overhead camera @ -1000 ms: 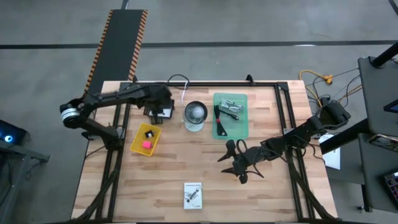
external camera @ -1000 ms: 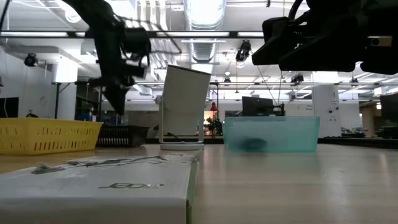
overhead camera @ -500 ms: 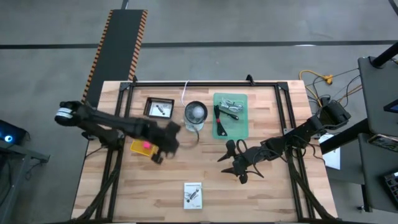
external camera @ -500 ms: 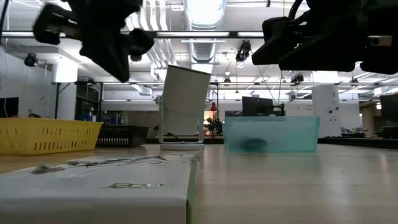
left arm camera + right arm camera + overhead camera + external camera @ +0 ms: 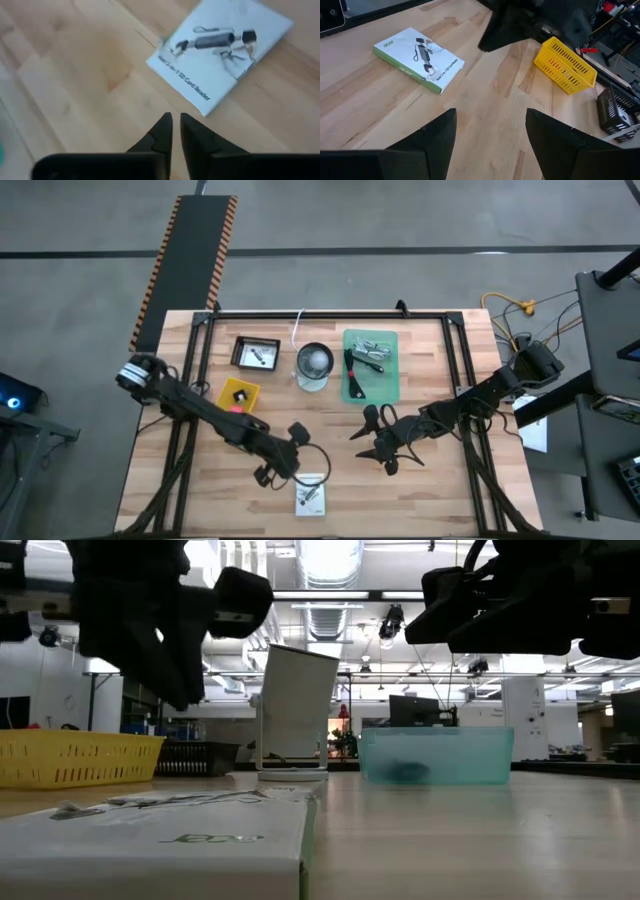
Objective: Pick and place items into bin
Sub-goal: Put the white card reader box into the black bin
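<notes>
My left gripper [image 5: 288, 468] hovers over the wood just short of a white printed box [image 5: 310, 493] near the table's near edge. In the left wrist view its fingers [image 5: 175, 131] stand almost together with nothing between them, and the box [image 5: 220, 55] lies ahead. My right gripper [image 5: 372, 442] waits open at the centre right, clear of everything. A yellow bin [image 5: 247, 392] holds a pink-red lump [image 5: 236, 411] and a tiny black cube [image 5: 238, 394]. A teal tray [image 5: 386, 385] holds a dark stick-like tool [image 5: 351, 367] and a cable bundle [image 5: 372, 352].
A small black tray [image 5: 256, 352] with a silver piece stands at the far left, and a round device on a stand sits between it and the teal tray. The arms' black frame rails run along the table's left, right and far sides. Bare wood lies between the two grippers.
My left gripper has swung from the black tray at the far left, across the yellow bin, toward the near edge. It has come down a little, is still moving toward the white box, and has rolled about its own line. The black tray now shows uncovered.
</notes>
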Controlling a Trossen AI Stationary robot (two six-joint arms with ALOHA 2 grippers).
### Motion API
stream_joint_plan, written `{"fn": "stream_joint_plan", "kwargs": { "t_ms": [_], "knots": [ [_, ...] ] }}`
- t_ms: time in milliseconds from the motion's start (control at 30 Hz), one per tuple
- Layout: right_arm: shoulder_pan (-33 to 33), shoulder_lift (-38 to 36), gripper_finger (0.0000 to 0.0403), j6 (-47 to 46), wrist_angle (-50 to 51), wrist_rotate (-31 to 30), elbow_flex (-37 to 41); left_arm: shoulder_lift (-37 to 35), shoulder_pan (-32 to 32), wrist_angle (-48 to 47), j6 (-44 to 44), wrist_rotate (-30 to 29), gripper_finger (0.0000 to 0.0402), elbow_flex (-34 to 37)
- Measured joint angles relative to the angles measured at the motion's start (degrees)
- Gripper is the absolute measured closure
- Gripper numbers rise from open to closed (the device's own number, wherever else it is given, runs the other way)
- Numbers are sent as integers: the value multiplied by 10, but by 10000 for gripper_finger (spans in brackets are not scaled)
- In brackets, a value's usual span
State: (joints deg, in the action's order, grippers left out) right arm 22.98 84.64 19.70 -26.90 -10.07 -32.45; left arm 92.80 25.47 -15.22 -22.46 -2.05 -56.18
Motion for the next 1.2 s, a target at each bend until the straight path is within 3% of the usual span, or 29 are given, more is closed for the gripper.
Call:
{"fn": "stream_joint_plan", "kwargs": {
  "t_ms": [267, 400, 767, 1200],
  "knots": [
    [0, 0, 179, 0, 0, 0, 0, 45, 21, -3, -5, 43, 299, -24],
    [0, 0, 179, 3, 0, 0, 0, 54, 34, -2, -6, 48, 275, -38],
    [0, 0, 179, 29, 0, 0, 0, 78, 76, 49, -4, 63, 272, -40],
    [0, 0, 179, 45, -4, 0, 0, 128, 77, 94, -18, 75, 272, -41]
  ]
}}
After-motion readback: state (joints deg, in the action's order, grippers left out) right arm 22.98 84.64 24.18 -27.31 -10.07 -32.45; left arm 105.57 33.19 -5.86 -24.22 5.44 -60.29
